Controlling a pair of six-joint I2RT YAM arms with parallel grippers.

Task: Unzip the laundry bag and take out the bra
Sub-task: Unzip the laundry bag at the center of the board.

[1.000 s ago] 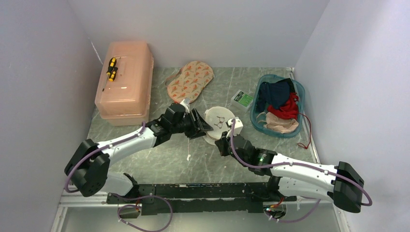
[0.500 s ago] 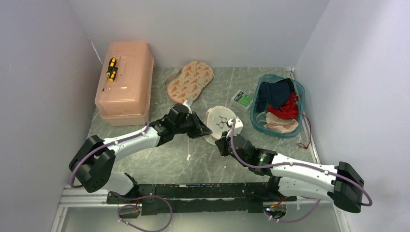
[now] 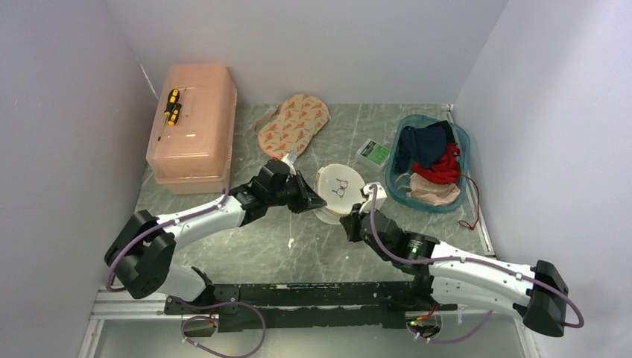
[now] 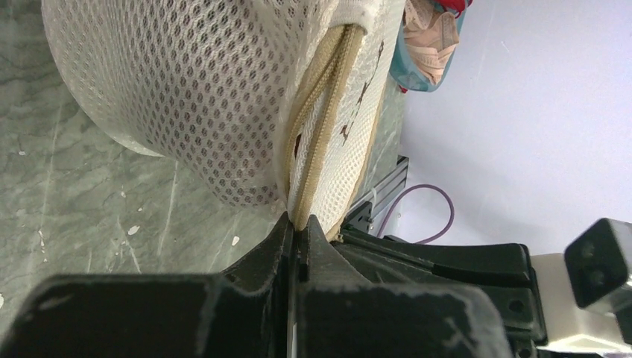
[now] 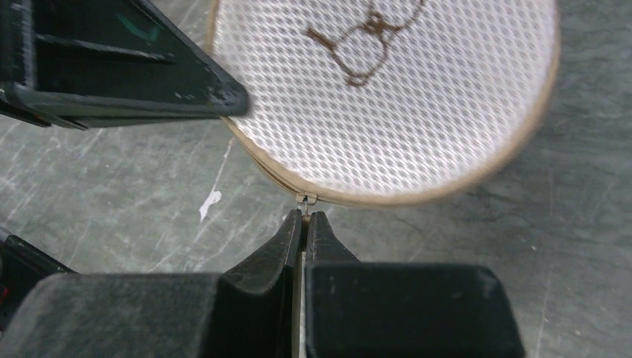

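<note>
white mesh laundry bag (image 3: 339, 186) lies mid-table. left gripper (image 4: 298, 226), at its 8 o'clock, is clamped on the cream zip seam (image 4: 317, 134). right gripper (image 5: 305, 220), at 5 o'clock, pinches the zip pull (image 5: 306, 199). teal basket (image 3: 393, 183) sits at 3 o'clock.

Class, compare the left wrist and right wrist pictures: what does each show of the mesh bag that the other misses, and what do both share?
Left wrist only: the side wall of the bag, its zip seam pinched by the left gripper, the basket. Right wrist only: the lid icon face-on, the zip pull in the right gripper. Both: white mesh, closed fingers, table.
</note>
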